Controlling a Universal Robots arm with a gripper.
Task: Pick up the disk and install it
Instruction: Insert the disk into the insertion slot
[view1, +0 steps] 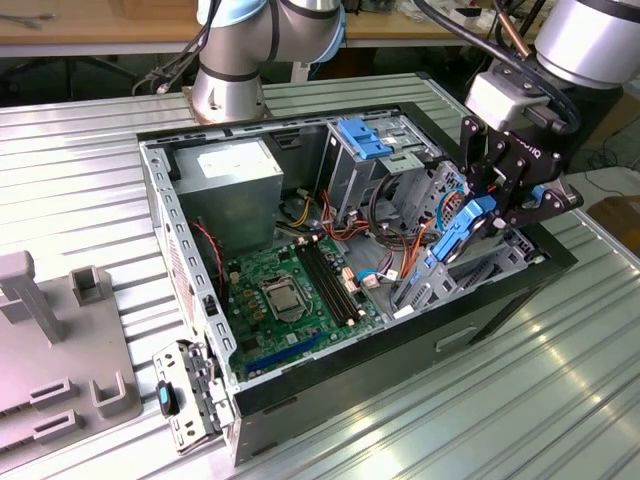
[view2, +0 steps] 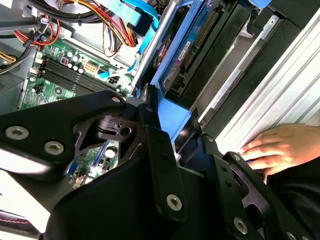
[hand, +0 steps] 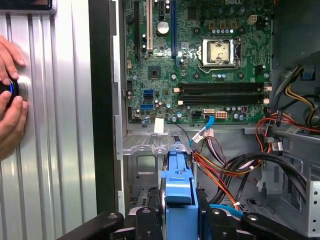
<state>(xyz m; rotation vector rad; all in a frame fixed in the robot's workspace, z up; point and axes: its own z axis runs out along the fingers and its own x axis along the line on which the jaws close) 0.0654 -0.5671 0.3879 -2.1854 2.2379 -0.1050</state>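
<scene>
The disk (view1: 468, 228), a dark drive in bright blue rails, hangs tilted over the drive bay at the exterior view's right end of the open computer case (view1: 330, 375). My gripper (view1: 492, 208) is shut on its upper end, and its lower end dips among the cables and bay metal. In the first wrist view the blue rail (hand: 177, 180) stands between my two black fingers (hand: 146, 224). The second wrist view gives the disk (view2: 200, 45) edge-on beyond my fingers (view2: 156, 150), beside the case wall.
The motherboard (view1: 290, 290) lies on the case floor. A blue bracket (view1: 362, 138) tops the tall metal cage, with bundled wires (hand: 225, 165) next to the bay. A person's hands (hand: 10, 100) rest on a knob on the ribbed table. Grey fixtures (view1: 60, 340) stand at the exterior view's left.
</scene>
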